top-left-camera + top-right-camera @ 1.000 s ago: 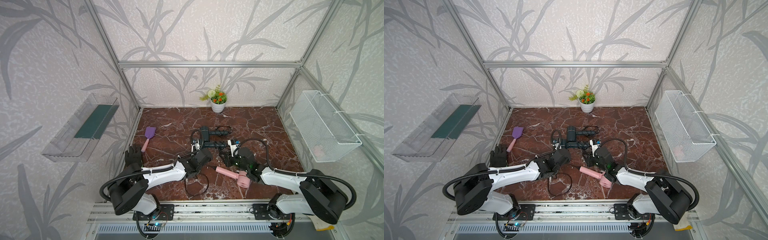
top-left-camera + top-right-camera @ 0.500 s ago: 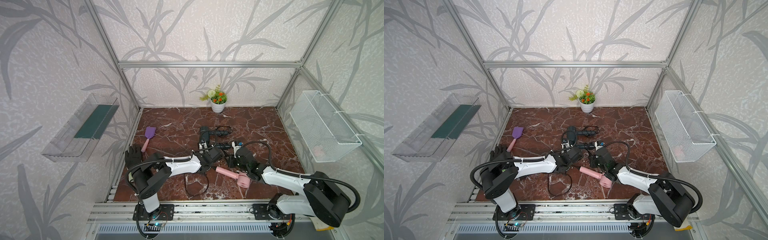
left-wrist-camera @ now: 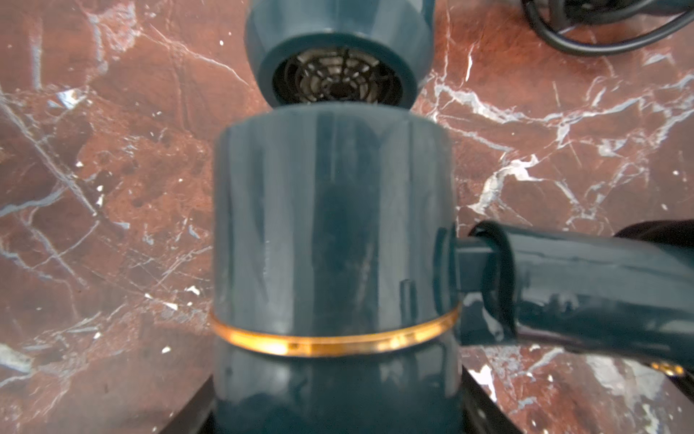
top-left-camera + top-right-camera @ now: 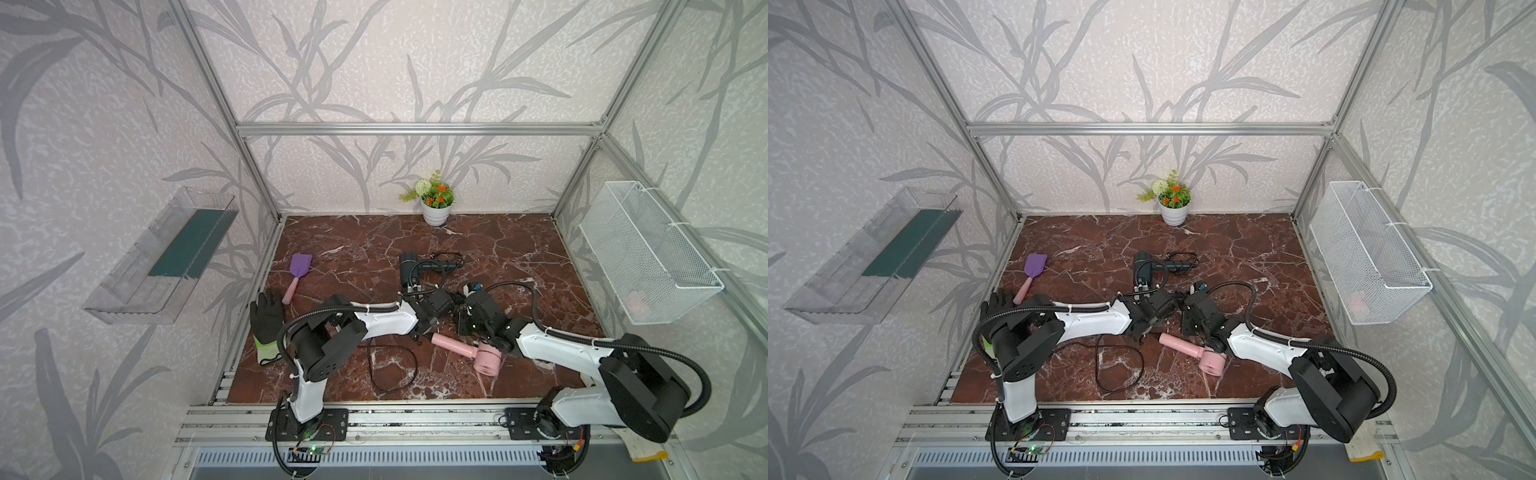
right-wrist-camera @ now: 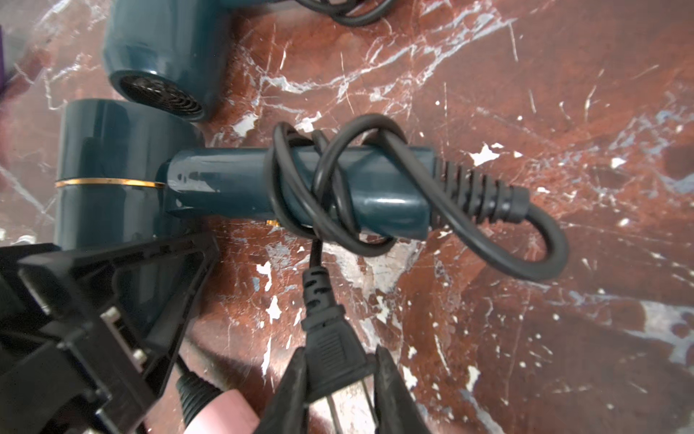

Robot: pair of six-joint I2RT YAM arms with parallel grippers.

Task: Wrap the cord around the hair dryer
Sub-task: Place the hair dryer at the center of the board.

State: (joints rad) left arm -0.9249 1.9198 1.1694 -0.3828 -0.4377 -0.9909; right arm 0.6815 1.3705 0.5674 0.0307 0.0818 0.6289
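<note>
the teal hair dryer (image 5: 124, 169) lies in the middle of the desk (image 4: 519, 249), between the two arms. its cord (image 5: 338, 161) already sits in several loose loops round the handle, and only a short tail runs to the plug (image 5: 334, 349). the right gripper (image 5: 340, 375) has its jaws clenched on that plug. the left gripper (image 3: 338, 406) has its jaws grasping the barrel. what seems left is securing the plug end.

Left fingers (image 4: 450, 301) near right fingers (image 4: 462, 306); pink dryer (image 4: 467, 352) beside.

Cord (image 5: 557, 252) lies wound around the hair dryer (image 5: 225, 184).
</note>
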